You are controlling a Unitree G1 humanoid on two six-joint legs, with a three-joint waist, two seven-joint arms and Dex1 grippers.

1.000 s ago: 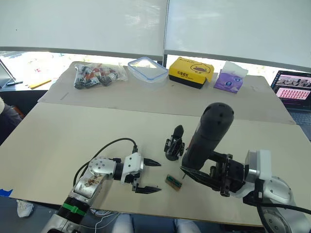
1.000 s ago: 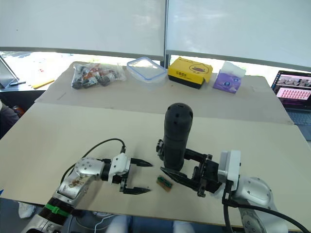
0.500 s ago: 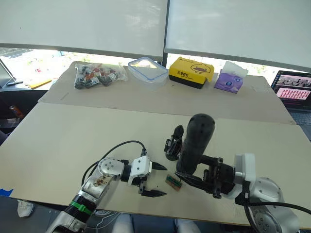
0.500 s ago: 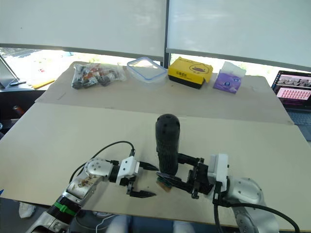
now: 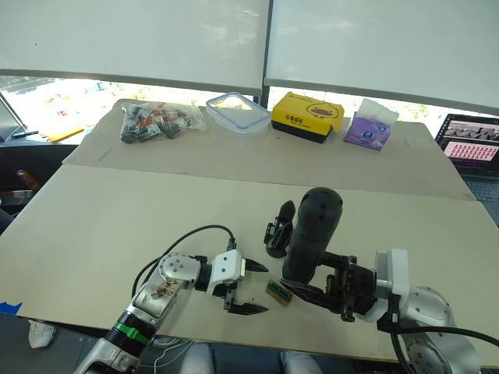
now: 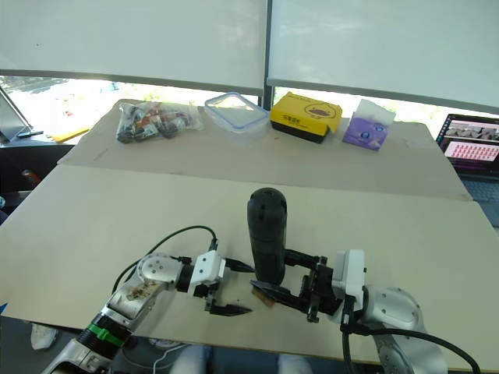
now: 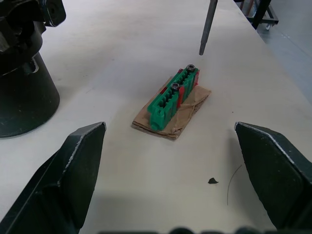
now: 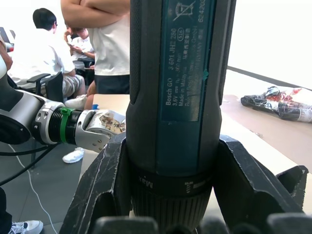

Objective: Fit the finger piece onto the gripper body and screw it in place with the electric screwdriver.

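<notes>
My right gripper (image 5: 313, 279) is shut on the electric screwdriver (image 5: 310, 234), a thick black tool held nearly upright with its rounded end up. Its thin metal bit (image 7: 208, 25) hangs just above a small green-and-brown block (image 5: 278, 292) that carries two screws. My left gripper (image 5: 263, 290) stands open just left of that block, one finger (image 7: 73, 168) on either side, touching nothing. The gripper body (image 5: 278, 231), a black block with one pointed finger sticking up, stands on the table just behind the block and beside the screwdriver. The finger piece is that pointed finger.
Along the far table stand a bag of parts (image 5: 156, 121), a clear lidded container (image 5: 236, 109), a yellow box (image 5: 306, 115) and a purple tissue pack (image 5: 369, 128). A laptop (image 5: 472, 144) is at the far right. People stand beyond the near table edge (image 8: 105, 34).
My right gripper has carried the screwdriver left and down to the green block and set it more upright. My left gripper has slid right, up to the block. Little has changed in the last half second.
</notes>
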